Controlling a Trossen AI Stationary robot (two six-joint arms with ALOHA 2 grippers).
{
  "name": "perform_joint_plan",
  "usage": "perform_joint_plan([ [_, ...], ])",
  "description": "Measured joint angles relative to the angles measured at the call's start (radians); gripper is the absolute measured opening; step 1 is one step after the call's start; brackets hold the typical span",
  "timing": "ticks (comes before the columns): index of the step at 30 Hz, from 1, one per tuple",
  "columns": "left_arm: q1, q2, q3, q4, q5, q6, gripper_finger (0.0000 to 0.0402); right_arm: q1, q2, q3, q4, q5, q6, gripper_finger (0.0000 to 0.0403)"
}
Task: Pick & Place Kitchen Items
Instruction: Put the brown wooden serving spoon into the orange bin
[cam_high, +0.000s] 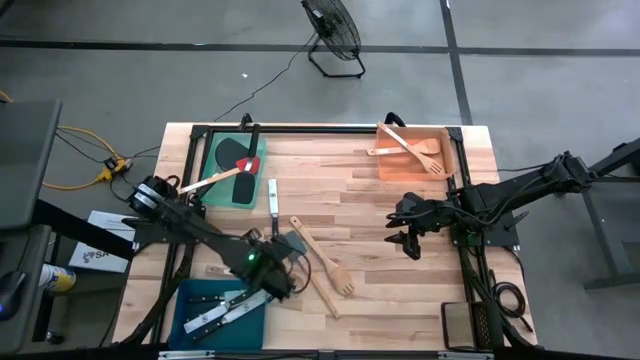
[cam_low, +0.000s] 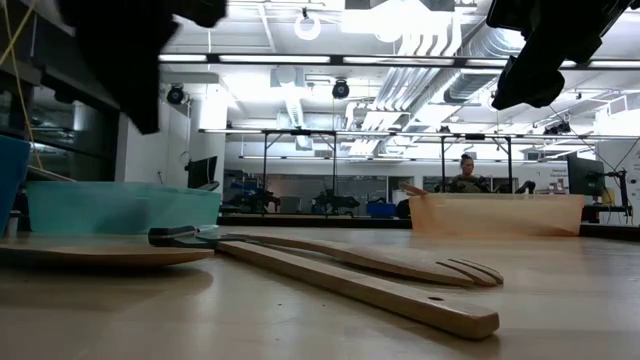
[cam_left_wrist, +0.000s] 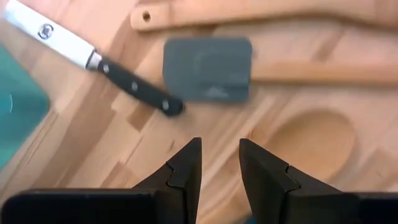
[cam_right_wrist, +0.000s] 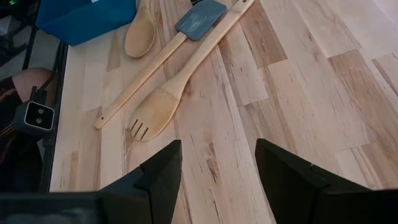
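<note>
Utensils lie scattered for you across the table (cam_high: 400, 290): at its centre you have a knife (cam_high: 272, 195), a grey spatula (cam_high: 293, 243), a forked spoon (cam_high: 322, 257) and a plain wooden spoon (cam_right_wrist: 140, 29), all close together. Your left gripper (cam_left_wrist: 219, 163) hovers just over that cluster, at about 7 o'clock from the table's middle, its fingers (cam_left_wrist: 186, 168) parted by only a narrow gap and gripping nothing; from its wrist you see the grey spatula's head just ahead, the knife's black handle beside it and the spoon bowl beneath the right finger. The teal tray (cam_high: 190, 300) at 7 o'clock holds black-handled knives (cam_high: 225, 312) (how many, you cannot tell). The green tray (cam_high: 215, 160) at 11 o'clock carries a black spatula (cam_high: 233, 152) and a red spatula (cam_high: 247, 164), with a wooden handle (cam_high: 210, 181) sticking out over its edge. The orange tray (cam_high: 450, 150) at 1 o'clock holds wooden spoons (cam_high: 415, 152). Your right gripper (cam_right_wrist: 217, 165) waits at about 3 o'clock, raised above bare wood, its fingers half open and empty, well apart from the cluster. In the low view, the forked spoon crosses a long wooden handle (cam_low: 380, 293) in the foreground, and a person (cam_low: 466, 176) stands far off in the room behind the orange tray.
</note>
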Motion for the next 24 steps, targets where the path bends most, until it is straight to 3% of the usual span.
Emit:
perform_joint_plan([
  [12,0.157,0.000,0.000,0.161,-0.030,0.061,0.0103,0.000,0.000,0.000,0.000,0.002,0.005,0.0196],
  [24,0.253,0.000,0.000,0.167,-0.073,0.070,0.0103,0.000,0.000,0.000,-0.003,0.003,0.023,0.0196],
])
